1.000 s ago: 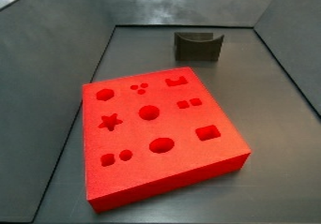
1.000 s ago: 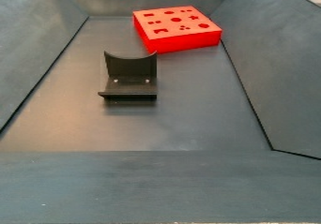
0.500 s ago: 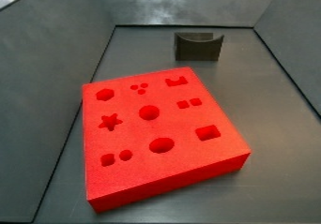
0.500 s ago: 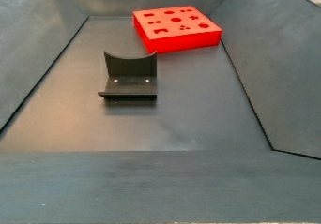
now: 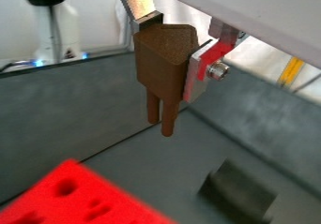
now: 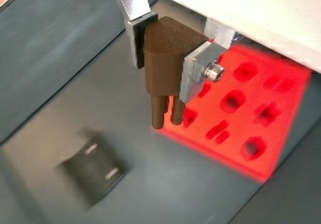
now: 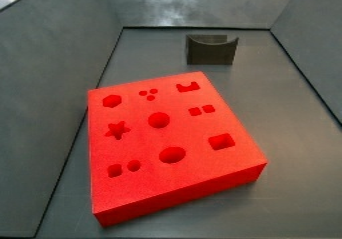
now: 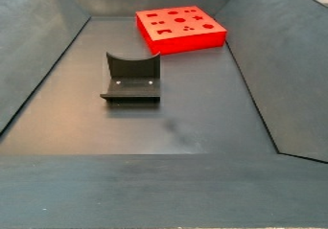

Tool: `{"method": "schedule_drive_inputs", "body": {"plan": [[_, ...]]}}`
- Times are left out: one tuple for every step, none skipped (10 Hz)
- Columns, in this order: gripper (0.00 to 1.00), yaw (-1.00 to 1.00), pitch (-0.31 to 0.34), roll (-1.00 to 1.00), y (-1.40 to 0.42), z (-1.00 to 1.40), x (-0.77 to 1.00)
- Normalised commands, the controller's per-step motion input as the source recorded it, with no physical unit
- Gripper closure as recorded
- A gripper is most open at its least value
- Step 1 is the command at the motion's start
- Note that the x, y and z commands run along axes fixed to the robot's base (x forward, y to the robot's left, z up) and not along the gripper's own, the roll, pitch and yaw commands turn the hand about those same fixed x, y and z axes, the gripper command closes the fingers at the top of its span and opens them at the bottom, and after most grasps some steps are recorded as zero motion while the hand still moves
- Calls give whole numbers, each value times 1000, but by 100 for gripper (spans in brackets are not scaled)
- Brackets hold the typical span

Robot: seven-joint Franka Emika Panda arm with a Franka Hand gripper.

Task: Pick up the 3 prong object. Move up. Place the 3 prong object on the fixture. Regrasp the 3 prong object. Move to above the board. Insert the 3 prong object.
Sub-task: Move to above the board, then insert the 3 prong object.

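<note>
In both wrist views the gripper (image 5: 171,48) (image 6: 167,61) is shut on the 3 prong object (image 5: 160,67) (image 6: 163,73), a reddish-brown block with its prongs pointing down. It hangs well above the grey floor, between the board and the fixture. The red board (image 5: 69,198) (image 6: 249,95) (image 7: 167,143) (image 8: 182,29) lies flat with its cut-outs up. The dark notched fixture (image 5: 238,192) (image 6: 94,169) (image 7: 211,48) (image 8: 130,77) stands apart from it with nothing on it. Neither side view shows the gripper or the piece.
Sloping grey walls (image 7: 60,43) (image 8: 275,70) close in the floor on all sides. The board sits near one end of the bin and the fixture towards the middle.
</note>
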Motion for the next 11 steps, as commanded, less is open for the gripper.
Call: {"method": "schedule_drive_inputs", "body": {"plan": [[100,-143,-179,-1000,-562,60,-224],[100,-135,-186,-1000,-267,28,-161],[100,-99,-163,-815,-123,17,-134],[100,-62,-149,-590,-63,17,-127],[100,-25,-123,-351,-23,3,-102],[100,-18,-94,-230,3,3,-75],[100,-20,0,0,0,0,0],[100,-6,-23,0,0,-14,51],[100,-231,-84,0,60,-191,-77],[100,-423,-210,27,134,-477,-451],[100,-451,-234,84,80,-626,-583]]}}
